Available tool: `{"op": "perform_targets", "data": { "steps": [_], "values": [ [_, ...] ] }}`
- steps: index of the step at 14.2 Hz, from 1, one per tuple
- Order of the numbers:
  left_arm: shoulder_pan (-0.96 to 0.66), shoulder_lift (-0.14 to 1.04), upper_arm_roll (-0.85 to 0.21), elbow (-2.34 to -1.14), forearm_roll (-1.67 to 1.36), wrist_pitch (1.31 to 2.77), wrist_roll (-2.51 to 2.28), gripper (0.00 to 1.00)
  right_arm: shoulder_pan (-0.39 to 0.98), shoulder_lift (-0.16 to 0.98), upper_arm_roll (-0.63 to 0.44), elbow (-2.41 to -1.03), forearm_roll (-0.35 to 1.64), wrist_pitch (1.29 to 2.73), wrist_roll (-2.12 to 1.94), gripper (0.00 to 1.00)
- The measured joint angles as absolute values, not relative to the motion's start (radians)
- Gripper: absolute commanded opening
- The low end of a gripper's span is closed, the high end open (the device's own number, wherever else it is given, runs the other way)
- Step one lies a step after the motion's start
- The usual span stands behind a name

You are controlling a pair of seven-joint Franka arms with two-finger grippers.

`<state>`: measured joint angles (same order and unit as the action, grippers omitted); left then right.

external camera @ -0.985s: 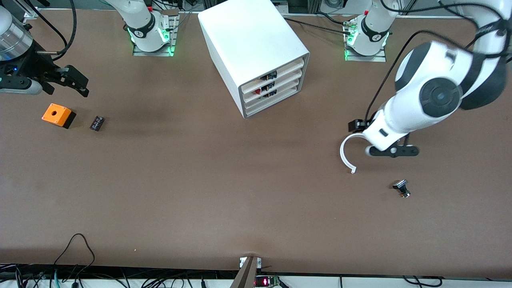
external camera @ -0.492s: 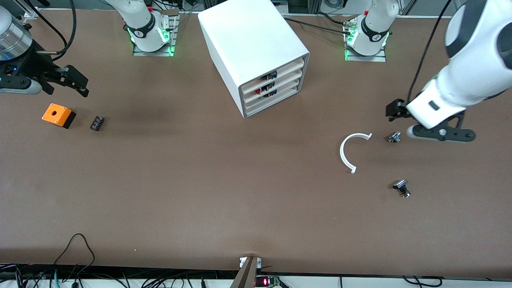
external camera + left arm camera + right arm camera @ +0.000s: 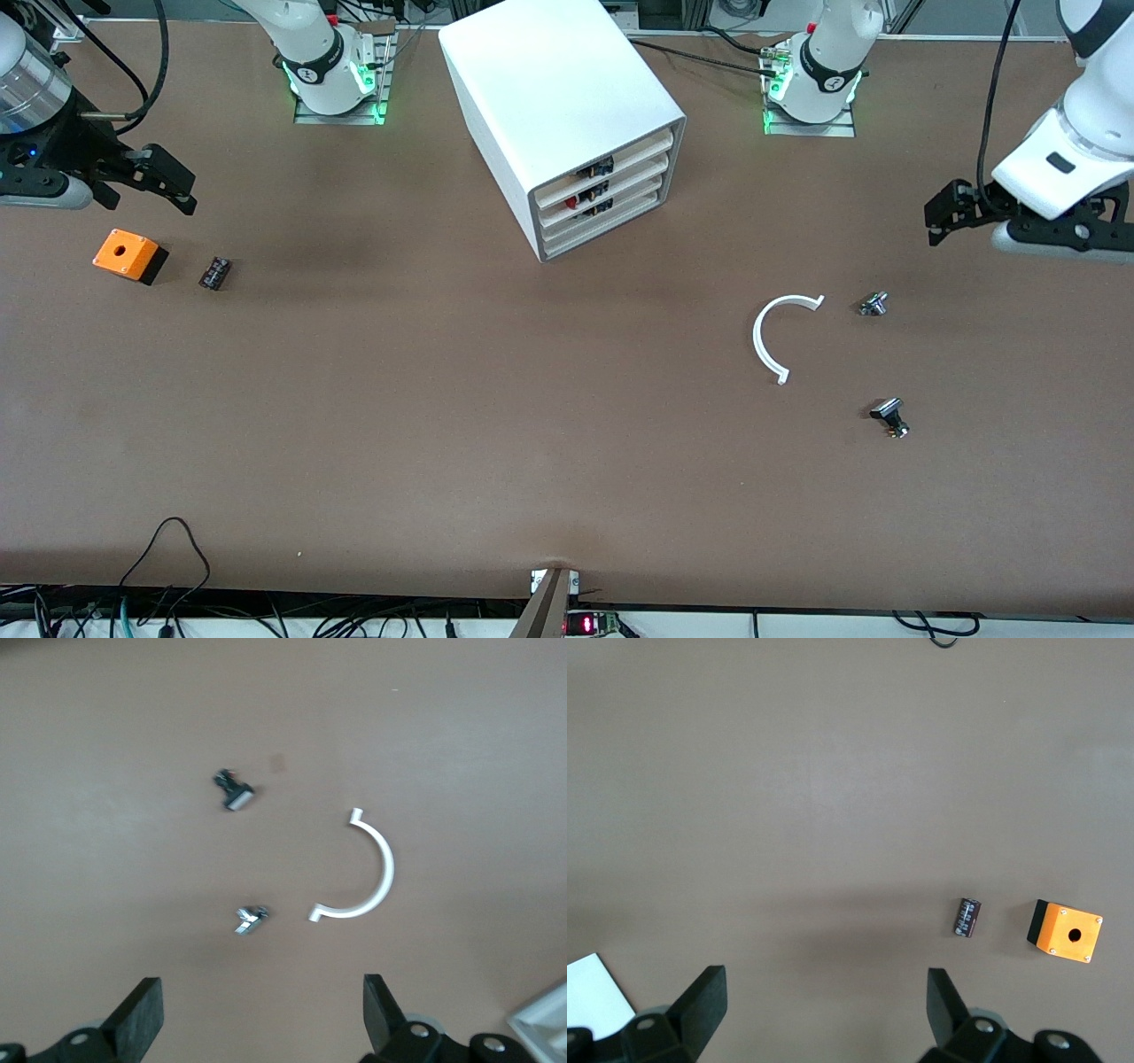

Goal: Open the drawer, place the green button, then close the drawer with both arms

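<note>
The white boxy cabinet (image 3: 567,97) stands between the two arm bases. Its lowermost shallow white tray drawer (image 3: 604,232) looks pushed in, level with the two drawers above it. The drawer's wide front runs aslant, turned partly toward the left arm's end of the desk (image 3: 443,425).

No green-capped push button shows anywhere on the desk. It may lie inside the cabinet, but I cannot tell.

The left tool (image 3: 950,215) hangs with its fingers spread, holding nothing, over the desk toward the left arm's end from the cabinet. The right tool (image 3: 173,188) (equally wide and bare) waits over the right arm's end, by a small orange box with a hole (image 3: 128,254).

The drawer front faces the left tool, which I judge the nearer one.

No readable writing or brand shows.
</note>
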<state>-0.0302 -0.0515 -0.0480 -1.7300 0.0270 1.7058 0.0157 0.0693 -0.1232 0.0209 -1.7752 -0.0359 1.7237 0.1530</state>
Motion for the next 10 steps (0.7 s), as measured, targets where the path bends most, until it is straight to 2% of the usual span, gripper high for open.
{"op": "perform_targets", "data": {
  "steps": [3, 10],
  "values": [
    [-0.031, -0.058, 0.011, -1.752, -0.040, 1.706, 0.026, 0.99, 0.069, -0.123, 0.021, -1.775, -0.036, 1.724, 0.153, 1.00],
    [-0.041, -0.051, -0.010, -1.718, -0.001, 1.661, 0.026, 0.99, 0.069, -0.123, 0.021, -1.774, -0.036, 1.724, 0.153, 1.00]
  ]
}}
